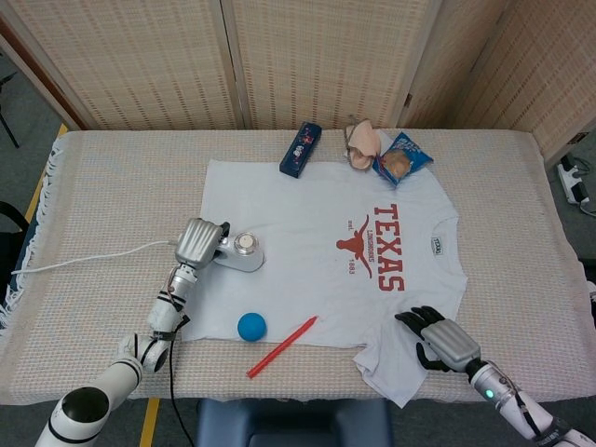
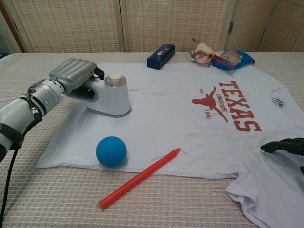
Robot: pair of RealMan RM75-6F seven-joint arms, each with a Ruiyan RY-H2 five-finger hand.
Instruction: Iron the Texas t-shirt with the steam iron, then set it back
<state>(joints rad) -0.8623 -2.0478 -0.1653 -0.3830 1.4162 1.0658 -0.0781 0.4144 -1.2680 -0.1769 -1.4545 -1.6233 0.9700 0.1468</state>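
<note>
So the t-shirt (image 1: 326, 265) is laid flat in the middle of the table (image 1: 112, 186), print facing up, and everything else sits around it. Way off its left edge a white cord (image 1: 93, 259) trails across the tablecloth toward the iron. The left hand (image 1: 197, 242) has its fingers wrapped around the handle of the iron (image 2: 110, 95), which sits flat on the shirt's left edge. Below the iron, near the shirt's bottom hem, there's a blue ball (image 2: 111, 151), and just right of that a red candle (image 2: 140, 178) lying slanted, half on the shirt and half off the hem. Up at the shirt's top edge you've got a dark blue box (image 1: 301, 149), then a pinkish crumpled thing (image 1: 363, 142), then a blue snack bag (image 1: 402, 156). Far right, the right hand (image 1: 440, 341) rests on the shirt's lower right corner, fingers curled down onto the fabric; can't tell if it's pinching the cloth or only lying on it.
</note>
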